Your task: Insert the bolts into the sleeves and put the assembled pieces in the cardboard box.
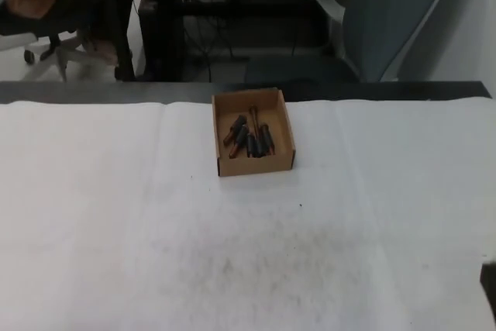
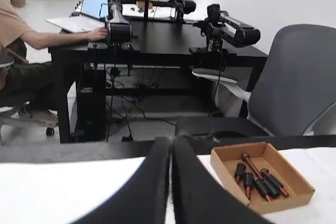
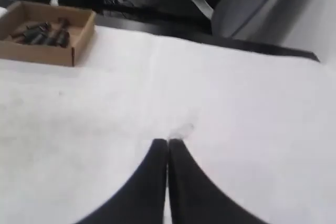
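Table (image 1: 232, 253) under white cover, high view: cardboard box (image 1: 256, 164) stands near the far edge, about mid-width. Assembled pieces (image 1: 249, 137) lie inside it in a loose heap.

Left wrist view: left pincer (image 2: 171, 153) narrow, fingers pressed together, holding nothing. Cardboard box (image 2: 283, 202) well apart from it, ahead and to the right, with dark assembled pieces (image 2: 257, 179) inside.

Right wrist view: right pincer (image 3: 168, 148) likewise narrow and holding nothing, over bare table cover. Cardboard box (image 3: 37, 53) well apart from it.
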{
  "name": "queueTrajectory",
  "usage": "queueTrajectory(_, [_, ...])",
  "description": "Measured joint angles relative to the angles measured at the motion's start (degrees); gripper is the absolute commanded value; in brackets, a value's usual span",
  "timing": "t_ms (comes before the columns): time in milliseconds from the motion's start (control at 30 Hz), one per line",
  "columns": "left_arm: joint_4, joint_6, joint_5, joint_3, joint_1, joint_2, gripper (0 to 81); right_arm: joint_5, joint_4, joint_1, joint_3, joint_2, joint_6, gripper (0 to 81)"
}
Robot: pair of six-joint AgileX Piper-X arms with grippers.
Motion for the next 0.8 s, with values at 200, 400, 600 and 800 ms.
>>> queueTrajectory(200, [4.94,0.49,0.0,1.54,0.0,-1.92,1.7,-1.48,-3.37,-10.31,1.88,-0.04,0.51,0.6])
queueTrajectory(400, [9.36,2.85,-0.49,2.37,0.0,-6.26,1.7,-7.94,-9.94,-26.39,3.05,-0.04,-0.48,0.6])
queueTrajectory(600, [10.37,2.81,-1.14,6.31,0.0,-8.13,1.7,-18.1,-13.21,-38.26,8.52,0.03,-0.52,0.6])
queueTrajectory(800, [8.09,-3.98,-1.25,16.68,0.0,-8.14,1.7,-20.43,-12.76,-41.35,9.77,0.03,-0.52,0.6])
